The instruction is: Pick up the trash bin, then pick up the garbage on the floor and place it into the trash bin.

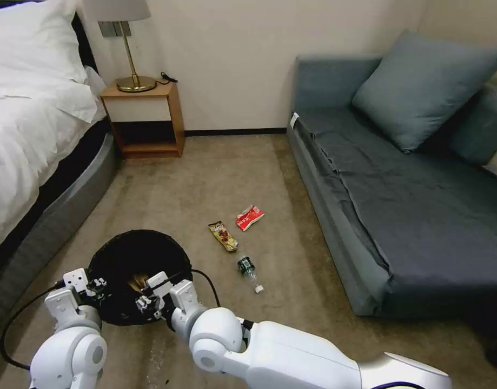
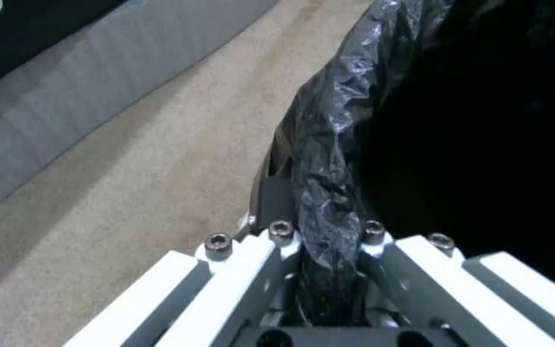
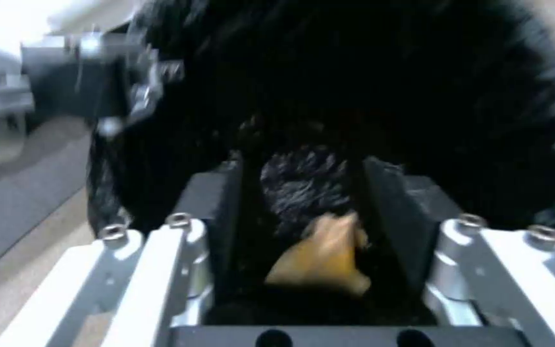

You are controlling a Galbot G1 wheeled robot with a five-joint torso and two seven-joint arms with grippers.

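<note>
Carpet between bed and sofa holds three litter pieces—snack wrapper (image 1: 223, 236), red packet (image 1: 250, 218), green bottle (image 1: 248, 270)—beside one trash bin (image 1: 130, 254), its rim pinched by left gripper (image 2: 329, 270); right gripper (image 3: 303, 217), spread, over brown paper (image 3: 323, 258) inside.

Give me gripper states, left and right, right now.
Left gripper: shut on the trash bin rim, pinching the black liner.
Right gripper: open above the bin's mouth, with the brown paper bag between its fingers.

The trash bin (image 1: 130, 258) sits left of the garbage (image 1: 223, 236), between bed (image 1: 26, 108) and sofa (image 1: 410, 205).
</note>
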